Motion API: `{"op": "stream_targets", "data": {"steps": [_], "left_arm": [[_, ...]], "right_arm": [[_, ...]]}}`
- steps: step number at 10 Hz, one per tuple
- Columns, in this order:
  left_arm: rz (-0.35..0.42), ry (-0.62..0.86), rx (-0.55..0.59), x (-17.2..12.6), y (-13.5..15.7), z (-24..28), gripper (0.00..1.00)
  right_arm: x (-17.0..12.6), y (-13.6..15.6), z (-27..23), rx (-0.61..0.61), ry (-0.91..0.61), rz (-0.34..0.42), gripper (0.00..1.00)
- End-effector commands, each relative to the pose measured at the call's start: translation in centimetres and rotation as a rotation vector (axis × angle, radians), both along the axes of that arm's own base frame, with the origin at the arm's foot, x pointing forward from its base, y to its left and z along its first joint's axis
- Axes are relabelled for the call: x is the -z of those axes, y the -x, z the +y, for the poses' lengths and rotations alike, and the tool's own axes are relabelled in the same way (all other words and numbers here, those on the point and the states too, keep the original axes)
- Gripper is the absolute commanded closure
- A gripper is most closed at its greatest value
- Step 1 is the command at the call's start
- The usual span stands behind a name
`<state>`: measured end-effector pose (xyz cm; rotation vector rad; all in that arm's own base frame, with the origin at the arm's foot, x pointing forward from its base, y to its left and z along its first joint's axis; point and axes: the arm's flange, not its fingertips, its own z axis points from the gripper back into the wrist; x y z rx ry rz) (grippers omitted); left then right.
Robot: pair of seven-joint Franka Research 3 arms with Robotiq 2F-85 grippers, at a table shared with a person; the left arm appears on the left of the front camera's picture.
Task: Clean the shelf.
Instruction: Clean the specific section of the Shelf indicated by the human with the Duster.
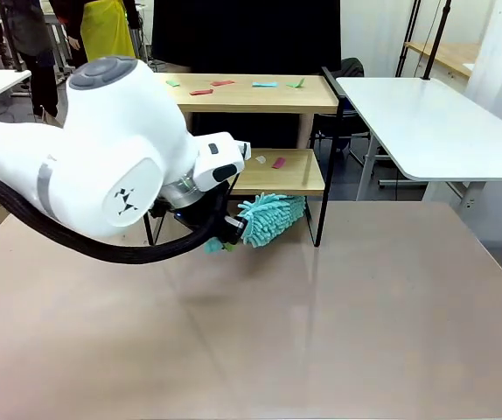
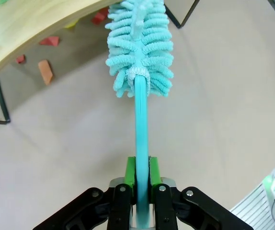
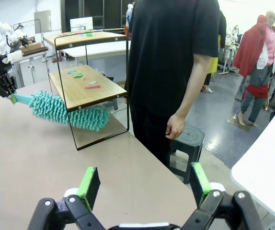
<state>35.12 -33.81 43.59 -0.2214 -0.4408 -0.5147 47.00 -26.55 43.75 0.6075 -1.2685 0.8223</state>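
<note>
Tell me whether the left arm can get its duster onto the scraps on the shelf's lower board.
Probably yes, after lifting: the left gripper holds the duster with its head below the front edge of the lower board. The gap between the boards looks open on this side.

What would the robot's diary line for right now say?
left jaws: shut on duster handle | duster head: under lower board of shelf | right jaws: open, empty | scraps: on both boards

Lower and right frame: bare desk (image 1: pixel 365 332), free passage. Upper centre blocked by shelf (image 1: pixel 308 98); duster (image 1: pixel 273 216) sits in gap under its lower board, left arm (image 1: pixel 102 157) crowds upper left.
</note>
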Motion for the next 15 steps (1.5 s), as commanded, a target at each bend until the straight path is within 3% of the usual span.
{"op": "stream_targets", "data": {"steps": [1,5,8,15], "left_arm": [[-0.029,0.028,-0.065,1.0,-0.8,-2.5,0.87],[-0.043,0.046,-0.183,4.1,-3.3,-5.3,0.87],[-0.044,0.077,-0.202,5.1,-5.1,-7.1,0.87],[0.049,0.047,-0.256,8.5,-8.5,-10.4,0.87]], "right_arm": [[-0.3,0.0,0.1,-0.001,0.001,-0.006,0.0],[-0.3,0.0,0.1,-0.001,0.001,-0.006,0.0],[-0.3,0.0,0.1,-0.001,0.001,-0.006,0.0],[-0.3,0.0,0.1,-0.001,0.001,-0.006,0.0]]}}
